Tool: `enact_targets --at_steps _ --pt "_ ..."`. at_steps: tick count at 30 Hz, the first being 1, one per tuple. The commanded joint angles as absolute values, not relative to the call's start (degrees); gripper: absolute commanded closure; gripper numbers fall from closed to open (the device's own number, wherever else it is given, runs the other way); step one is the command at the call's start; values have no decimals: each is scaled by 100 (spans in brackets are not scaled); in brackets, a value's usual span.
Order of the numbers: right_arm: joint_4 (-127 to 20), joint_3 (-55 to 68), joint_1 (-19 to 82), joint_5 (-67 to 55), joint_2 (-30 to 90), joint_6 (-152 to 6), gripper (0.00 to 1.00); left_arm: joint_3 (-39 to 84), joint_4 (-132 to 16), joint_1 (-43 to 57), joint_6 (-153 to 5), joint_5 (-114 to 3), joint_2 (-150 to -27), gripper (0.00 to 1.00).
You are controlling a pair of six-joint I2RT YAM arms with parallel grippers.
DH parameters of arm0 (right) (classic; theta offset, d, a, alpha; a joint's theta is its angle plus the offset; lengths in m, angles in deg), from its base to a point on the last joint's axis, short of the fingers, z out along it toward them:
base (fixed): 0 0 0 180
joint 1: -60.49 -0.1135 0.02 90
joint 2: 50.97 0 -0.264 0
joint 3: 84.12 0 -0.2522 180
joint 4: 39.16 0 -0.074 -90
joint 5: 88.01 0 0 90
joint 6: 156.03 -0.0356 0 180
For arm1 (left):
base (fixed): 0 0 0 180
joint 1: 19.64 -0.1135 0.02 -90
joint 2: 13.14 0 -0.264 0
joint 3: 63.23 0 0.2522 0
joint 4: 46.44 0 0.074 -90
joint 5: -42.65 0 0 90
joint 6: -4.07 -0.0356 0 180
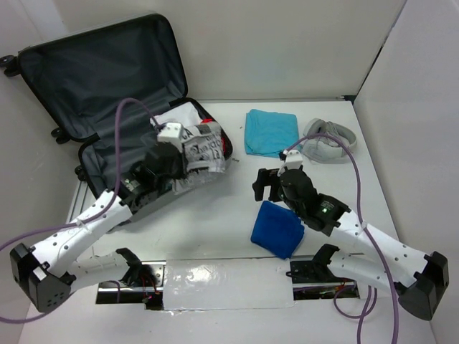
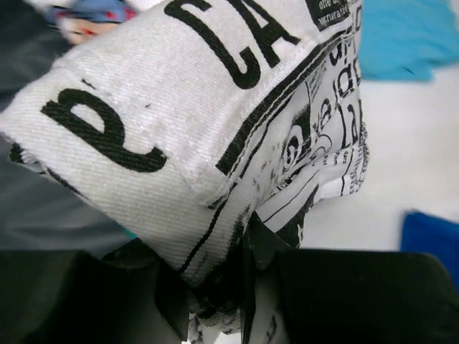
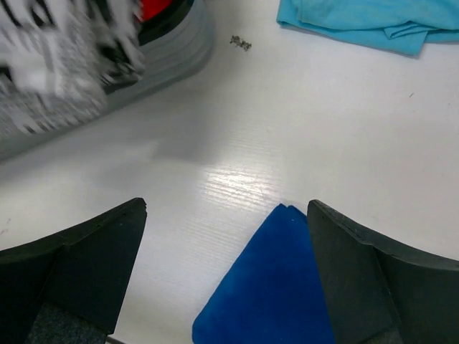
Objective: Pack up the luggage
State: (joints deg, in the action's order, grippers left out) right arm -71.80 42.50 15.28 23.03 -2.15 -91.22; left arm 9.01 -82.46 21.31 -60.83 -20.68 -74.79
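Luggage point(image 1: 93, 75) lies open at the far-left corner of the table point(image 1: 215, 215), its lid propped against the walls there and its lined base half flat along the left edge. My left gripper point(image 2: 215, 304) is over that base half, jaws pinched on a fold of the white printed garment point(image 2: 179, 129). The garment hangs bunched and partly spills over the shell's rim toward the middle of the table. I judge the step in hand to be seating this garment in the base half. To do it well I would carry the pinch deeper toward the left edge before letting go. I would release low enough that the cloth settles inside and no flap drapes over the rim, where it could foul the lid on closing. A red item point(image 3: 154, 8) shows just inside the rim, so I would lay the garment on top rather than shove it. My right gripper point(image 1: 265, 185) hovers near the middle of the table, jaws spread and empty, just over the far corner of the dark blue cloth point(image 1: 277, 228), which looks like the next pick. The light blue cloth point(image 1: 271, 131) lies toward the far edge. A pale grey-white item point(image 1: 326, 140), which I cannot identify, sits near the far-right corner.
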Motion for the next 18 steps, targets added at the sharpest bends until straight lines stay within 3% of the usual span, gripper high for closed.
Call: enact_targets --at_steps 1,7,10,18 --pt "-7042 3897 1566 2423 -9 -8985 0 1258 -7708 1036 -6615 -2366 -7255 100" --pt "-6989 3694 1619 2335 360 -8819 0 1189 -7761 -608 -6967 -3231 -7378 100" --pt "-6936 3616 1671 2126 527 -8757 0 909 -7428 -1574 -7370 -4546 -7597 100" --pt "-6936 3378 1829 1949 931 -8511 0 423 -6443 -2789 -7846 -5193 -8422 100"
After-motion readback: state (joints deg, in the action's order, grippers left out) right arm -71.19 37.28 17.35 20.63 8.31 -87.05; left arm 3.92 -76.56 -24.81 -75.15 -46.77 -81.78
